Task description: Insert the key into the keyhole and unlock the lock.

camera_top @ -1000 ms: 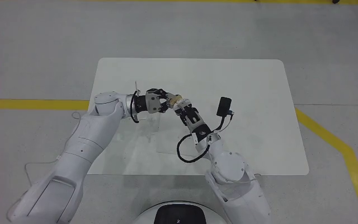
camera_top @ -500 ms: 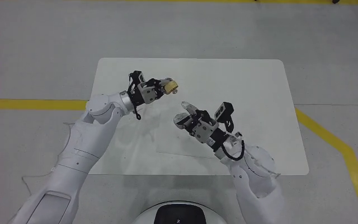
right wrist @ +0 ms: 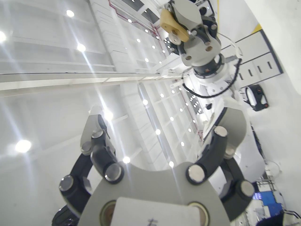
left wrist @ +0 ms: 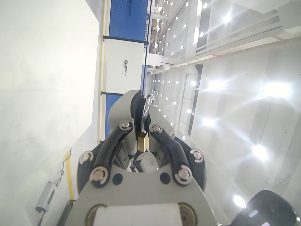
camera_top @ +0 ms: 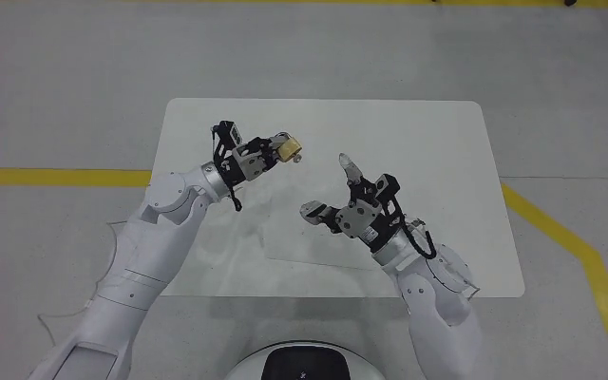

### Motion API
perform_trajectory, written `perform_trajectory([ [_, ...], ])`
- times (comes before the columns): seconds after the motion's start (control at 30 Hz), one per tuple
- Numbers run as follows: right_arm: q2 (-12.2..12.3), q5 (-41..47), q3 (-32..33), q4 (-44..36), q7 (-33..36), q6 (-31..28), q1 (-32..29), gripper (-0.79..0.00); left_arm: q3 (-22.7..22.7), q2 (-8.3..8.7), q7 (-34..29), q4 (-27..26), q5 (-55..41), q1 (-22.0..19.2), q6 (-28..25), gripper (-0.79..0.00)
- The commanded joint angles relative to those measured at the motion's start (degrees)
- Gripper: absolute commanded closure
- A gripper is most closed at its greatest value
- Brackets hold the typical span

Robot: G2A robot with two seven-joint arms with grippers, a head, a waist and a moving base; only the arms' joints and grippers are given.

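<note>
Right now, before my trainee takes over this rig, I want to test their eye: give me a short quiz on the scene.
1. True or false: the left pincer is shut on the lock.
2. The right pincer is: A) open and empty, B) shut on the lock, C) shut and empty.
3. Do the two pincers touch?
Key: 1 true; 2 A; 3 no, they are apart.

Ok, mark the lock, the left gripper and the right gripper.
lock (camera_top: 291, 145), top view, brass body.
left gripper (camera_top: 277, 147), top view, between fingertips clamping the lock.
right gripper (camera_top: 325, 184), top view, gap between spread fingertips.
</note>
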Motion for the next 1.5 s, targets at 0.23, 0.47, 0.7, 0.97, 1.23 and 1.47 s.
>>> perform_trajectory([
  [0.23, 0.3, -11.6, -4.3, 6.3, -3.2, -7.2, 4.1, -0.296, 0.2, 0.17, 3.9, -3.7, 6.4, 1.6, 0.4, 0.0],
  [0.47, 0.7, -25.0, -7.2, 7.6, -6.9, -11.0, 4.7, -0.314, 0.5, 0.1, 4.1, -4.0, 7.9, 1.4, 1.8, 0.0],
  [0.7, 0.8, -27.4, -8.5, 9.2, -7.6, -11.6, 6.3, -0.342, 0.6, -0.01, 4.0, -3.8, 8.9, 1.0, 2.1, 0.0],
  [0.97, 0.6, -28.0, -10.0, 11.2, -8.9, -11.1, 8.7, -0.308, 0.7, -0.13, 3.6, -3.6, 9.6, 0.8, 1.8, 0.0],
  [1.23, 0.4, -24.9, -10.2, 12.6, -9.0, -10.0, 10.0, 0.0, 0.7, -0.27, 3.1, -3.3, 9.6, 0.6, 1.3, 0.0],
  [1.47, 0.1, -16.6, -9.0, 13.1, -8.6, -9.5, 9.9, 0.0, 0.5, -0.4, 3.2, -3.1, 9.6, 0.6, 0.9, 0.0],
])
